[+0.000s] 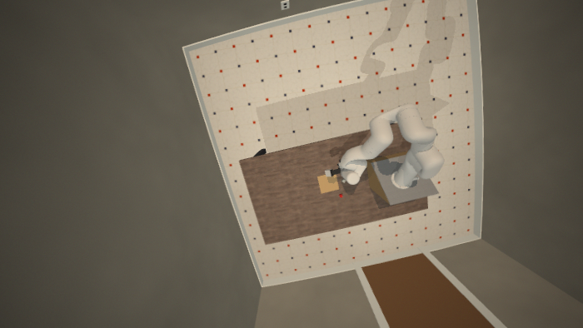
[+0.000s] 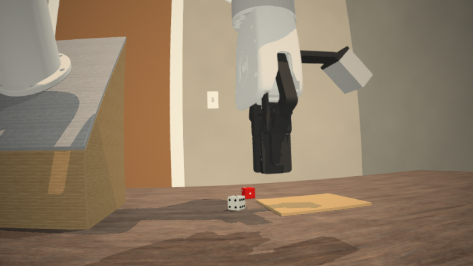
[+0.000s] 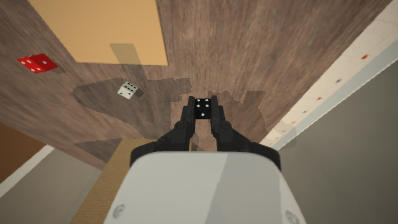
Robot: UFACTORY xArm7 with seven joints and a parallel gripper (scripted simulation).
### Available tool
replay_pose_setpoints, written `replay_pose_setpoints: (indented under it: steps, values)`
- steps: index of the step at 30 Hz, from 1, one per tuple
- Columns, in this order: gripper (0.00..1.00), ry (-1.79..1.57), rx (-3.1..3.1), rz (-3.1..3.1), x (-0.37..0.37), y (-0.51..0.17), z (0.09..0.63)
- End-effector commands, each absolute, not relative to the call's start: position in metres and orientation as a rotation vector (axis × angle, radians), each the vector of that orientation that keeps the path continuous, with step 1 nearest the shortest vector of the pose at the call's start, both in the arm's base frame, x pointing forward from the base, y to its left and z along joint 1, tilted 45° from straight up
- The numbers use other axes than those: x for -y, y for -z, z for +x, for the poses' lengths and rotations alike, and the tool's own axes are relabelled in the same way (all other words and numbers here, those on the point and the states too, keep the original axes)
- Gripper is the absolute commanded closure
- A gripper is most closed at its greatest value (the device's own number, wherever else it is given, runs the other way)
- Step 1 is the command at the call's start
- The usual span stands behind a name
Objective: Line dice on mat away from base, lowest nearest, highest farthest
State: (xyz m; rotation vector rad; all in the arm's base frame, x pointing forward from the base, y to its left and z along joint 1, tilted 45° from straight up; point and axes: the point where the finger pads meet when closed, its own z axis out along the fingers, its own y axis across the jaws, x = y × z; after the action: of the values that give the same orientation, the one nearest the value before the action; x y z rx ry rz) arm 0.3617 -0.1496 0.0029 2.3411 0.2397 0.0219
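Note:
My gripper [image 2: 272, 169] [image 3: 202, 104] points down, raised above the table, shut on the black die. The black die [image 3: 202, 109] shows white pips between the fingertips in the wrist view; the exterior view hides it behind the fingers. The white die [image 1: 344, 181] [image 2: 236, 202] [image 3: 128, 90] lies flat on the table, off the mat; the exterior view shows four and six pips on its sides. The red die [image 1: 341, 195] [image 2: 248, 193] [image 3: 37, 63] lies on the table beside the mat, one pip on a side. The tan mat [image 1: 328, 186] [image 2: 338, 199] [image 3: 115, 30] lies flat and bears no die.
The robot's base stands on a sloped grey-topped block [image 1: 406, 196] [image 2: 105, 182] on the wooden table [image 1: 287, 200] [image 2: 189, 250]. A grey box on a black bracket [image 2: 348, 71] sticks out from the gripper's side. Arm shadows fall across the table and part of the mat.

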Motion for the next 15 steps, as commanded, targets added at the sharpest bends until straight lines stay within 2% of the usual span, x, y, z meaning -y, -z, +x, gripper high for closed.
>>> replay_pose_setpoints:
  steps: [1,15]
  values:
    - [0.85,-0.022,-0.239,2.341,0.132,-0.022,0.360]
    - [0.85,-0.022,-0.239,2.341,0.121,-0.032,0.359]
